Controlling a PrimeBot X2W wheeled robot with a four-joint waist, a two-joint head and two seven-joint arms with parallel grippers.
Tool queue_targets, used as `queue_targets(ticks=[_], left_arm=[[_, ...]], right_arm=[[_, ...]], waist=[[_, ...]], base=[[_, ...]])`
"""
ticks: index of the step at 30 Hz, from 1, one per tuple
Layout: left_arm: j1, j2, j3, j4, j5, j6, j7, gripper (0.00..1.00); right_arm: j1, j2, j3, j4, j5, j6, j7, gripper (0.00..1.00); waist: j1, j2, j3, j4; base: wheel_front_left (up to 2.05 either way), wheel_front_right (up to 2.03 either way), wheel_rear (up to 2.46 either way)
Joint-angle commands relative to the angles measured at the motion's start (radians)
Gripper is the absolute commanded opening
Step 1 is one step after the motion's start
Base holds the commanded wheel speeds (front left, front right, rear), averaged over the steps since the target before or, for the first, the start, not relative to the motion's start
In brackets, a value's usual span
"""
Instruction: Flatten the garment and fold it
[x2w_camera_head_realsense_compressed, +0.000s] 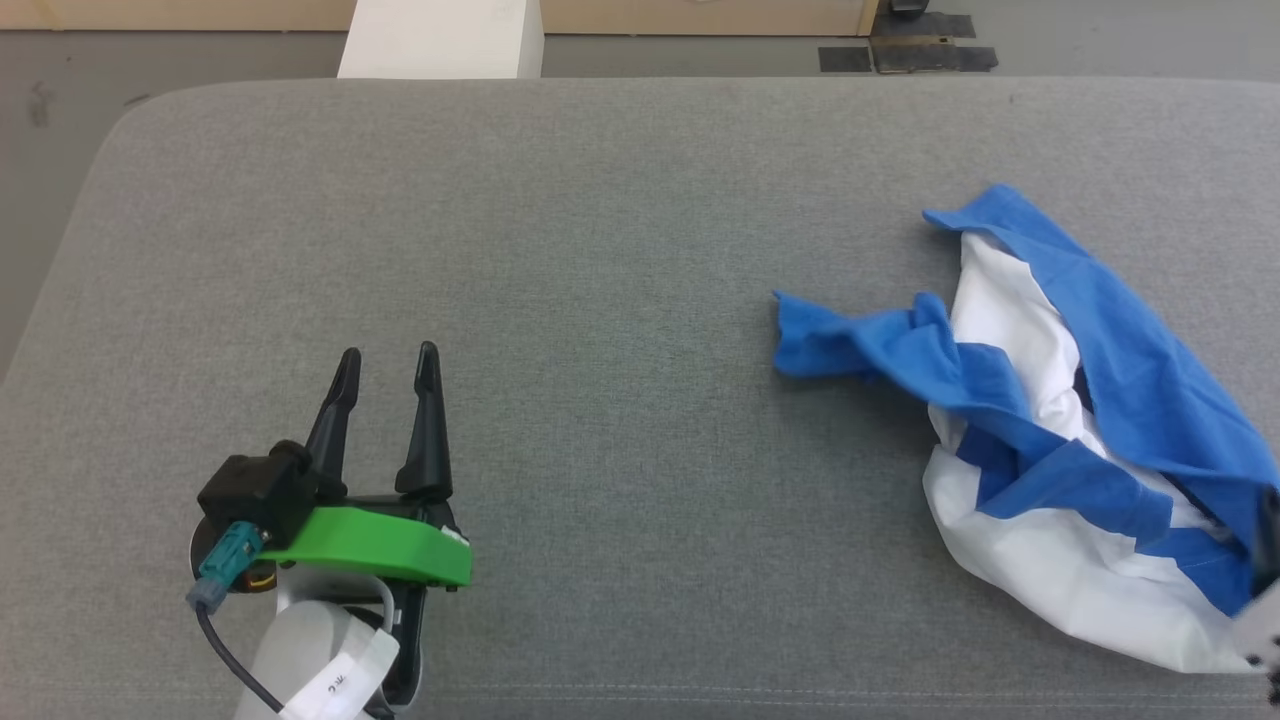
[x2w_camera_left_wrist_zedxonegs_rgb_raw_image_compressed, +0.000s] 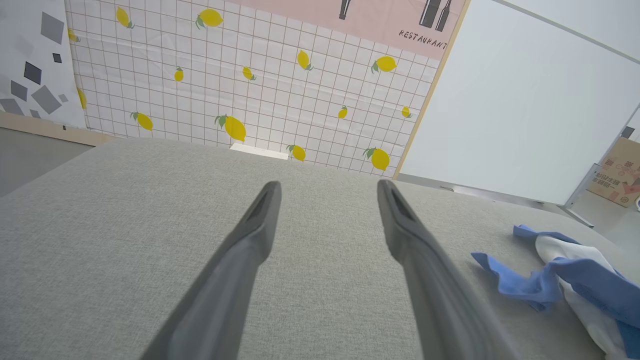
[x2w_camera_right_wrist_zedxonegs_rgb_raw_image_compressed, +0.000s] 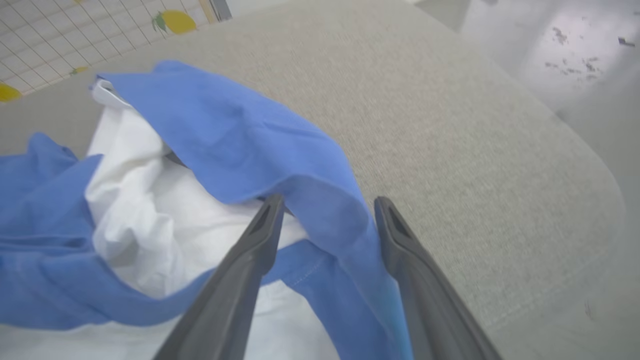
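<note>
The garment (x2w_camera_head_realsense_compressed: 1050, 420) lies in a crumpled heap at the right end of the grey cloth-covered surface (x2w_camera_head_realsense_compressed: 600, 200). Its white body is bunched under twisted blue, and one blue sleeve (x2w_camera_head_realsense_compressed: 840, 345) trails toward the middle. It isn't flat anywhere yet, so I judge the flattening is still under way: I need a hold on the cloth before I can spread it. That is why my right jaws stand parted over the heap, with a blue fold (x2w_camera_right_wrist_zedxonegs_rgb_raw_image_compressed: 325, 220) running between the two fingers (x2w_camera_right_wrist_zedxonegs_rgb_raw_image_compressed: 250, 260), ready to close on one layer and not the whole bundle. I cannot tell whether the tips press into the cloth. My left jaws, moderately wide and holding nothing, hang over bare surface at the near left, fingers (x2w_camera_head_realsense_compressed: 425, 420) pointing away from me. They are well apart from the garment, out of the way until there is a second edge to take.
</note>
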Motion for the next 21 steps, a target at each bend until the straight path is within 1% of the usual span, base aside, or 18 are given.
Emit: queue_targets(ticks=[1, 2, 4, 7, 9, 10, 13, 16, 18, 21], left_arm=[[0.004, -0.003, 0.003, 0.002, 0.01, -0.006, -0.005, 1.0], [0.005, -0.003, 0.004, 0.002, 0.01, -0.007, -0.005, 1.0], [0.006, -0.003, 0.004, 0.002, 0.01, -0.007, -0.005, 1.0], [0.005, -0.003, 0.001, 0.003, 0.011, -0.008, -0.005, 1.0], [0.004, -0.003, -0.001, 0.001, 0.009, -0.008, -0.005, 1.0], [0.003, -0.003, -0.004, 0.0, 0.007, -0.008, -0.005, 1.0], [-0.001, -0.003, -0.006, -0.002, 0.002, -0.007, -0.005, 1.0], [-0.008, -0.003, -0.013, -0.005, -0.004, -0.005, -0.005, 1.0], [-0.015, -0.003, -0.018, -0.007, -0.009, -0.003, -0.005, 1.0], [-0.028, -0.003, -0.026, -0.009, -0.02, -0.002, -0.005, 1.0]], right_arm=[[0.007, -0.001, 0.046, -0.035, 0.009, -0.001, -0.055, 1.0], [0.011, -0.001, 0.092, -0.062, 0.016, -0.001, -0.095, 1.0], [0.016, -0.001, 0.19, -0.108, 0.045, -0.001, -0.137, 1.0], [0.017, -0.001, 0.331, -0.181, 0.036, -0.001, -0.141, 1.0], [0.015, -0.001, 0.421, -0.215, -0.003, -0.001, -0.084, 1.0], [0.011, -0.001, 0.461, -0.228, -0.042, -0.001, -0.039, 1.0], [-0.014, -0.001, 0.53, -0.227, -0.115, -0.001, 0.094, 1.0], [-0.064, -0.017, 0.592, -0.184, -0.206, -0.001, 0.229, 1.0], [-0.108, -0.038, 0.624, -0.135, -0.242, -0.001, 0.294, 1.0], [-0.172, -0.073, 0.666, -0.049, -0.275, -0.001, 0.358, 1.0]], waist=[[0.0, 0.0, -0.004, -0.005], [0.0, 0.0, -0.005, -0.007], [0.0, 0.0, -0.006, -0.007], [0.0, 0.0, -0.005, -0.003], [0.0, 0.0, -0.002, 0.003], [0.0, 0.0, 0.001, 0.008], [0.0, 0.0, 0.011, 0.019], [0.0, 0.0, 0.033, 0.037], [0.0, 0.0, 0.05, 0.049], [0.0, 0.0, 0.078, 0.072]], base=[[0.0, 0.0, 0.0], [0.0, 0.0, 0.0], [0.0, 0.0, 0.0], [0.0, 0.0, 0.0], [0.0, 0.0, 0.0], [0.0, 0.0, 0.0], [0.0, 0.0, 0.0], [0.0, 0.0, 0.0], [0.0, 0.0, 0.0], [0.0, 0.0, 0.0]])
